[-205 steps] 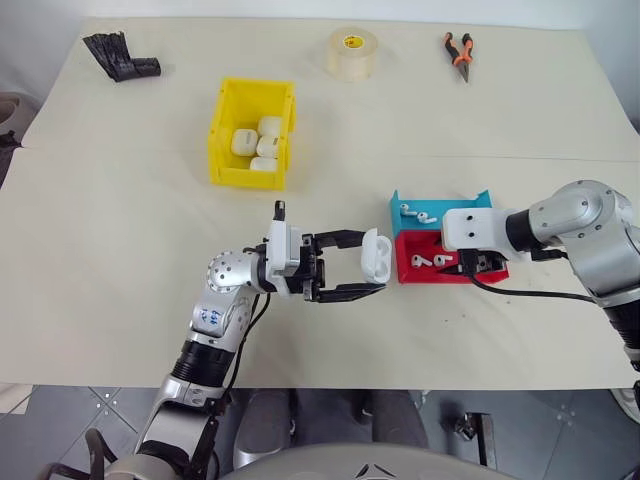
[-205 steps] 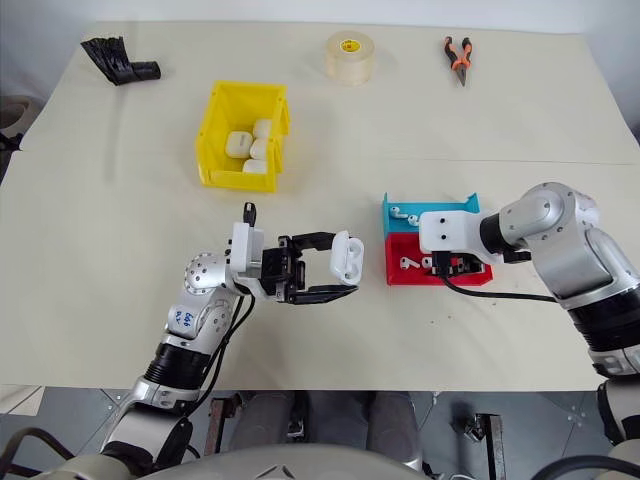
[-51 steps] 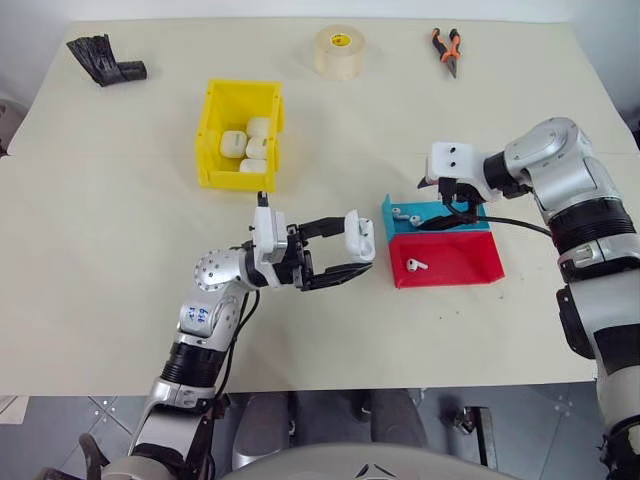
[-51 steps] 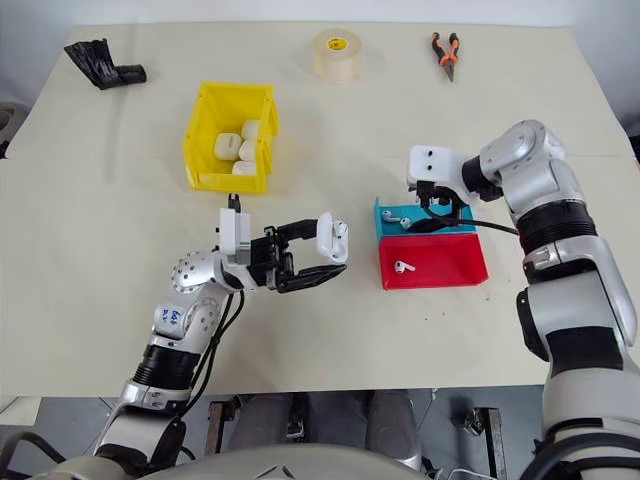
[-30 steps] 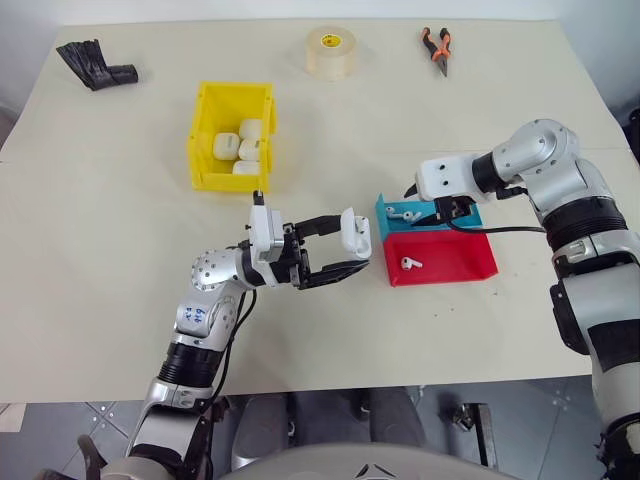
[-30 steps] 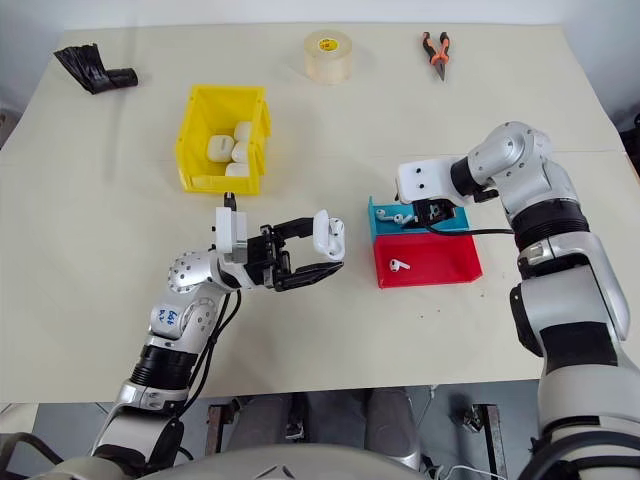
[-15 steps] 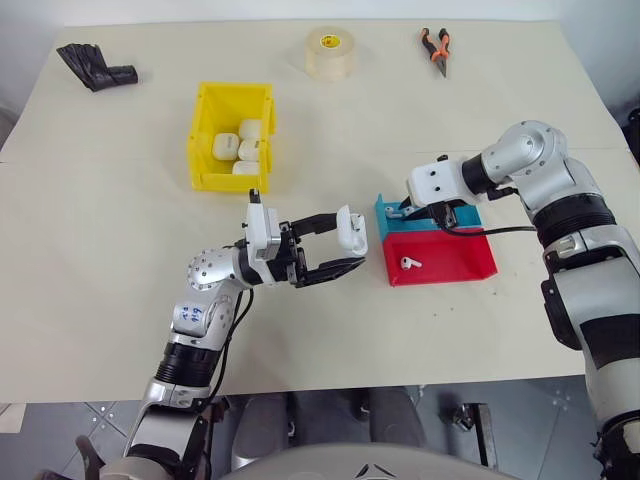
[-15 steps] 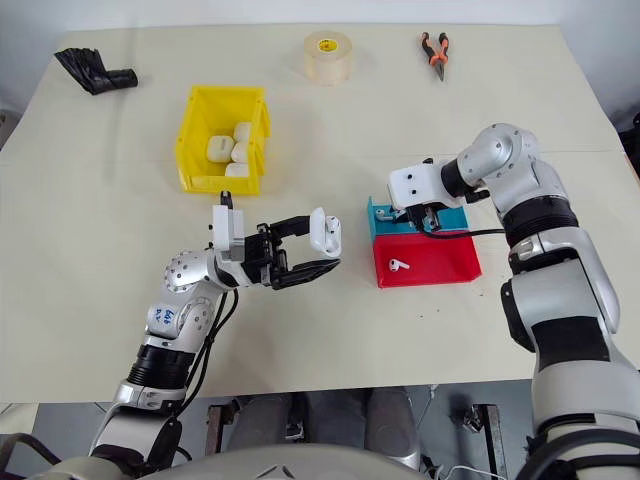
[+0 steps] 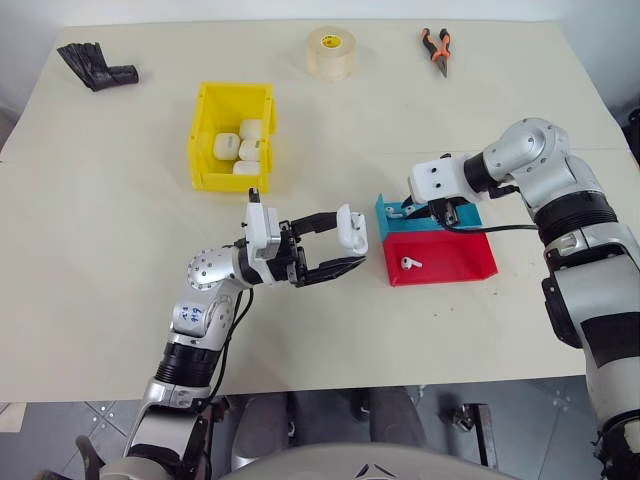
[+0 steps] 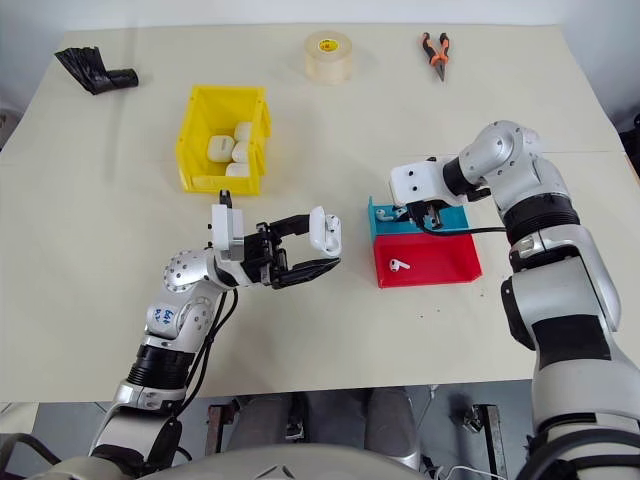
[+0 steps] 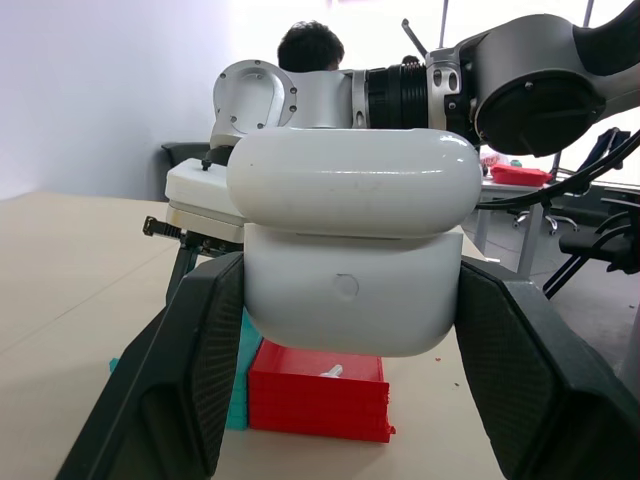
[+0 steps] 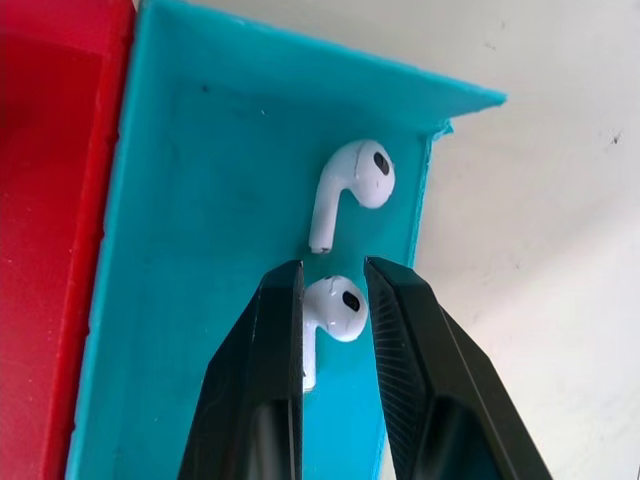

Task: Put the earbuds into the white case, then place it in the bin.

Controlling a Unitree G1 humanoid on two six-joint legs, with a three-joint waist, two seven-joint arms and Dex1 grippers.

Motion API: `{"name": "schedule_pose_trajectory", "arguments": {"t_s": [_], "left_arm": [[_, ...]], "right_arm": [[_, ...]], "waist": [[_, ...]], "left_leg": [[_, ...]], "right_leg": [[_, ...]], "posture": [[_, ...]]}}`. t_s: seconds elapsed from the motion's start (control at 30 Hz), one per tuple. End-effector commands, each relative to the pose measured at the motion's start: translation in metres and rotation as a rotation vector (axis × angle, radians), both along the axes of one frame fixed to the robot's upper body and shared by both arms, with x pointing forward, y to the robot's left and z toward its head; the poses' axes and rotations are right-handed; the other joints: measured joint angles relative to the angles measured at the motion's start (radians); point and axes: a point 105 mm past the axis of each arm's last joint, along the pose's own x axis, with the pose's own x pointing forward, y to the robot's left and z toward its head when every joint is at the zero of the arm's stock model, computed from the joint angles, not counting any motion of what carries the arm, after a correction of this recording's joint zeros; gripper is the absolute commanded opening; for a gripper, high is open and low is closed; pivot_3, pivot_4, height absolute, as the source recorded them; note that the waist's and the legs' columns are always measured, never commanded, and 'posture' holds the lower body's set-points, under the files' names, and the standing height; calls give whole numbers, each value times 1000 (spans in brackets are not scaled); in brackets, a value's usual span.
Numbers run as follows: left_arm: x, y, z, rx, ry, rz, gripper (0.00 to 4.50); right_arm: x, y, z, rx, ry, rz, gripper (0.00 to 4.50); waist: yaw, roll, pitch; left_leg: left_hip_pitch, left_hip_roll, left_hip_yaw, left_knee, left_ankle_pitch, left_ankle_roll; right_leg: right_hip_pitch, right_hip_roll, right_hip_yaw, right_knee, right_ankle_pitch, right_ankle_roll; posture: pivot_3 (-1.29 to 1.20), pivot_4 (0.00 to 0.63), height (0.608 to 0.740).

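Note:
My left gripper [image 9: 347, 242] is shut on the white case [image 9: 350, 230], which it holds above the table left of the trays; the case [image 11: 355, 260] also shows up close in the left wrist view. My right gripper [image 9: 408, 209] reaches down into the blue tray [image 12: 200, 200]. Its fingers [image 12: 275, 350] are shut on one of the earbuds [image 12: 337, 308]. A second earbud [image 12: 352, 183] lies just beyond it in the same tray. Another earbud [image 9: 408, 263] lies in the red tray [image 9: 450, 262]. The yellow bin [image 9: 205, 150] stands at the back left with several white cases in it.
A roll of tape [image 9: 330, 52] and orange-handled pliers [image 9: 436, 48] lie at the far edge of the table. A black object [image 9: 95, 65] lies at the far left corner. The red and blue trays sit side by side, right of the held case.
My right gripper has come down to the left into the blue tray and closed on an earbud. The left arm with the case has moved a little toward the back.

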Motion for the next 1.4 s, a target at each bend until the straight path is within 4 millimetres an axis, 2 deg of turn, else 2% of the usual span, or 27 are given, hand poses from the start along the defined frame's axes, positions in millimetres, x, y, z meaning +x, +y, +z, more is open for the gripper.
{"name": "schedule_pose_trajectory", "arguments": {"t_s": [0.03,0.67,0.77,0.8,1.1,1.2,1.3,1.4], "left_arm": [[-6,-1,12,-31,-48,-16,2777],[-6,0,13,-39,-49,-13,2777],[-6,0,13,-39,-50,-11,2777],[-6,0,13,-39,-50,-11,2777],[-6,0,13,-39,-51,-8,2777],[-7,0,13,-39,-50,-10,2777],[-7,0,13,-38,-49,-10,2777],[-8,-1,12,-40,-44,-13,2777]], "right_arm": [[-2,-15,-9,-55,50,-49,1003],[-3,-25,-12,-100,65,-63,1003],[-4,-25,-12,-96,62,-61,443],[-3,-25,-11,-90,56,-66,84],[0,-23,-1,-3,41,-96,33],[2,-27,9,98,95,-205,33],[-2,-21,19,214,176,-252,654],[-2,-30,24,250,203,-364,1666]], "waist": [[1,0,0],[1,0,0],[0,0,0],[0,0,0],[0,0,0],[0,0,0],[1,1,0],[2,3,2]], "left_leg": [[0,0,0,0,0,0],[0,0,0,0,0,0],[0,0,0,0,0,0],[0,0,0,0,0,0],[0,0,0,0,0,0],[0,0,0,0,0,0],[-1,0,0,0,0,0],[-1,0,0,0,0,0]], "right_leg": [[0,0,0,0,0,0],[0,0,0,0,0,0],[0,0,0,0,0,0],[0,0,0,0,0,0],[0,0,0,0,0,0],[0,0,0,0,0,0],[0,0,0,0,0,0],[-1,0,0,0,0,0]], "posture": [[0,150,740],[0,150,740],[0,150,740],[0,150,740],[0,150,740],[0,150,740],[0,150,740],[0,150,740]]}}
